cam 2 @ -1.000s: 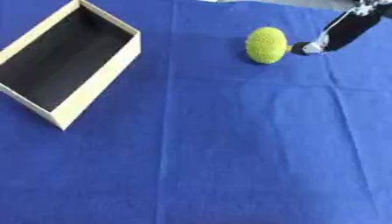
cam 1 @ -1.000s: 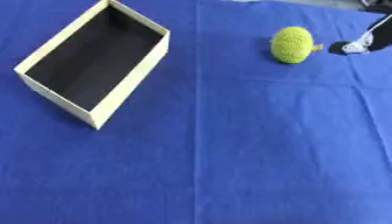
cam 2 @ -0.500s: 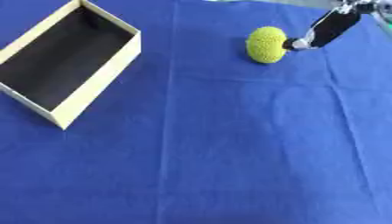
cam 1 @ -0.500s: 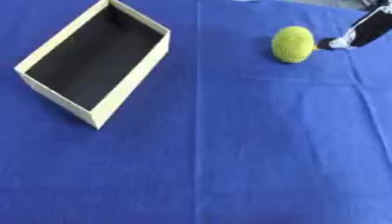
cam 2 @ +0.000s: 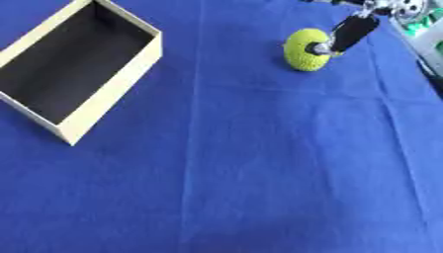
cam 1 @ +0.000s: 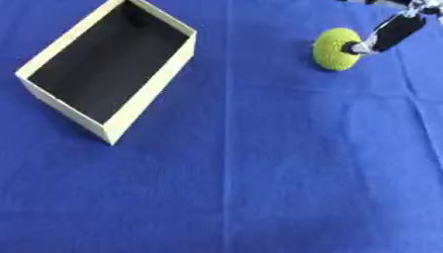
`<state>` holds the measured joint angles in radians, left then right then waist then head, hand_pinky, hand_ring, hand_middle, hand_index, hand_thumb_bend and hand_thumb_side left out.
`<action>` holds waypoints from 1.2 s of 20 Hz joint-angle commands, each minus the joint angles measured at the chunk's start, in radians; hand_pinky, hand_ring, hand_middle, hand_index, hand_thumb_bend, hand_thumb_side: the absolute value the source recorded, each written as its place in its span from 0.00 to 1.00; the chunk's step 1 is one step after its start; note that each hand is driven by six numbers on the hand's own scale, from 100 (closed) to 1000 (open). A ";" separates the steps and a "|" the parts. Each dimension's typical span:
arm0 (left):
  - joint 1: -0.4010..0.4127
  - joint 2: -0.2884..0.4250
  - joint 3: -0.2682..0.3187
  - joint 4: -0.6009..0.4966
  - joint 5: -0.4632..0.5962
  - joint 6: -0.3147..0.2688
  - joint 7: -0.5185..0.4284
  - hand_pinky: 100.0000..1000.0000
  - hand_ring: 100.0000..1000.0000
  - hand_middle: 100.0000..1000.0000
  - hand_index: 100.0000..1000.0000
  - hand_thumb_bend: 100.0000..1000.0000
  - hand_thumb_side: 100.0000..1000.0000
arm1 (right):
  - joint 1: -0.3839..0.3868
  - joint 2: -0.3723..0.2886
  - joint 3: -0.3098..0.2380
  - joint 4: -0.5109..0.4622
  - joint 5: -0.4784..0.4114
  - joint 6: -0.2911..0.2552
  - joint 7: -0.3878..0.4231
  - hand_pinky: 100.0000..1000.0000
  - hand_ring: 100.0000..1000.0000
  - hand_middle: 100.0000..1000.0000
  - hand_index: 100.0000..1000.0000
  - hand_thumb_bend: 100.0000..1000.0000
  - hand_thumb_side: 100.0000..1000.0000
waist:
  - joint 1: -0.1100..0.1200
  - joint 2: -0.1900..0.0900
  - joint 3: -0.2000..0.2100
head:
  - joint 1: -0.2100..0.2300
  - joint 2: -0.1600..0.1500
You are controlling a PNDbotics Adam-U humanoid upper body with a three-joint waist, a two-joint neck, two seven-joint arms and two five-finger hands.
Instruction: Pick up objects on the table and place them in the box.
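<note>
Fingers (cam 1: pixel 394 33) of the right hand (cam 2: pixel 350 30) enter from the upper right corner; only one dark finger with a pale joint and a black tip shows clearly, and its tip hovers over the ball (cam 1: pixel 335 48). Nothing is curled round the ball and no opposing thumb is visible on its far side, so the hand holds nothing. How the remaining fingers are set cannot be told, as they lie beyond the frame edge.

Ball: yellow-green, textured, resting on the blue surface (cam 1: pixel 259 188) at upper right. Box (cam 1: pixel 152 80): cream walls, dark interior, open top, lying askew at upper left, well apart from the ball. A small dark shape sits at its far inner corner; unidentified. The left hand shows in no view.

Step in hand, as judged: approach for the pick; no grasp made.

Next move calls for bringing fingers and thumb round opposite sides of the ball and closing. A one-sided touch may roll it leftward. Then lift, carry across to the box, release over the opening.
</note>
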<state>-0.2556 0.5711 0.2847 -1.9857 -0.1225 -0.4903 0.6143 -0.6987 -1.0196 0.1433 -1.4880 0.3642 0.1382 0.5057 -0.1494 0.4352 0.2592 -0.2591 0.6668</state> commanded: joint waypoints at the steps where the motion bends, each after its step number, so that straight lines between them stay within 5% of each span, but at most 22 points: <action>1: -0.007 0.034 0.003 -0.014 0.000 -0.005 -0.001 0.72 0.46 0.54 0.52 0.18 0.17 | -0.029 -0.013 -0.008 0.030 0.016 0.000 -0.010 0.86 0.93 0.84 0.89 0.35 0.00 | 0.007 -0.017 0.003 | -0.010 -0.018; 24: -0.009 0.031 0.006 -0.014 -0.003 -0.008 -0.003 0.72 0.46 0.55 0.52 0.16 0.18 | -0.062 0.039 -0.038 0.239 0.153 -0.005 -0.012 0.87 0.95 0.86 0.91 0.43 0.03 | -0.007 0.010 0.033 | -0.019 -0.027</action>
<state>-0.2568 0.5711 0.2847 -1.9857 -0.1226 -0.4943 0.6103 -0.7481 -0.9525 0.1226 -1.2555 0.5044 0.1346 0.4932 -0.1626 0.4634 0.2912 -0.2751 0.6491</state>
